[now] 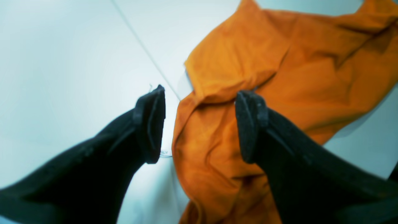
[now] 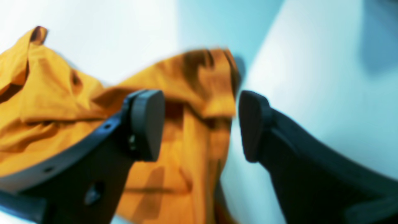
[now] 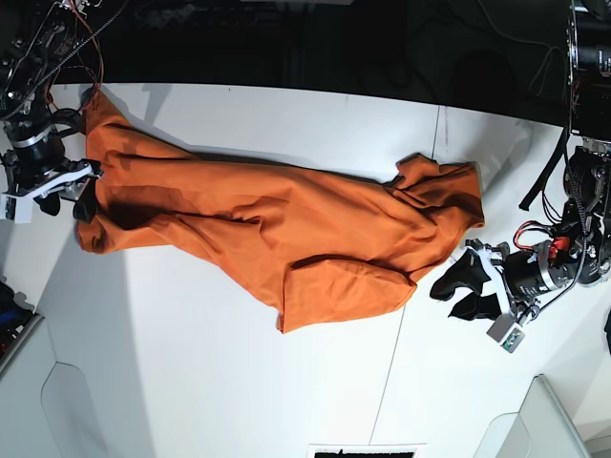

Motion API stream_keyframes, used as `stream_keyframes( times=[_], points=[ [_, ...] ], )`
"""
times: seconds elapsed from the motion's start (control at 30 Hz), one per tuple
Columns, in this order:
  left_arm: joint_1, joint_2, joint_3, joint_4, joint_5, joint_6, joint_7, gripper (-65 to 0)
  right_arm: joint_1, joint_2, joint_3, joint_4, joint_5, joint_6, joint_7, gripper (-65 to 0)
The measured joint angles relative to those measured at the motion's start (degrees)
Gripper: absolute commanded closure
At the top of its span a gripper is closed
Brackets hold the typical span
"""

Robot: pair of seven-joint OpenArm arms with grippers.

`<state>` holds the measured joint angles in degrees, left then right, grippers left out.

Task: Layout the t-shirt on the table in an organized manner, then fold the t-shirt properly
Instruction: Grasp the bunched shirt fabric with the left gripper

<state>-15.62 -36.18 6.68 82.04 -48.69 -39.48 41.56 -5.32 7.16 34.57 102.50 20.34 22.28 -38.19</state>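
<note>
With both the left gripper (image 1: 200,123) and right gripper (image 2: 200,124) spread open and holding nothing, the rumpled bright orange cloth t-shirt (image 3: 277,229) may stay twisted across the white bench (image 3: 191,382), so any fold traps its creases.

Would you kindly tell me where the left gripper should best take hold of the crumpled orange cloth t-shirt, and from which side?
Probably the bunched edge nearest the open left gripper. The crumpled orange cloth t-shirt has a raised fold there, standing proud of the white table, so there is cloth to pinch. Coming from the shirt's outer end, above, seems best, since its rest lies stretched toward the other arm.
</note>
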Motion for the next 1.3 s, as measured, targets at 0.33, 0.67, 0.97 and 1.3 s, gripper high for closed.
stream_keyframes(
  times=[0.33, 0.67, 0.97, 1.3],
  points=[
    [0.02, 3.54, 0.24, -0.02, 3.08, -0.02, 0.07, -38.0, 7.15, 1.29, -10.54, -12.70, -11.78, 0.00, 4.15, -37.3],
    [0.04, 3.63, 4.37, -0.02, 8.20, 0.00, -3.28, -38.0, 8.74, 5.03, -15.26, -15.47, -16.68, -2.62, 4.94, -13.7],
    [-0.31, 3.78, 18.95, -0.02, 26.67, 7.39, -15.72, -38.0, 8.81, 5.07, -15.26, -15.47, -16.52, -2.60, 4.96, -5.7],
    [-5.57, 9.68, 29.29, -0.02, 36.50, 13.46, -16.35, -38.0, 8.74, 5.07, -15.26, -15.47, -16.52, -2.60, 4.94, -5.7]
  ],
)
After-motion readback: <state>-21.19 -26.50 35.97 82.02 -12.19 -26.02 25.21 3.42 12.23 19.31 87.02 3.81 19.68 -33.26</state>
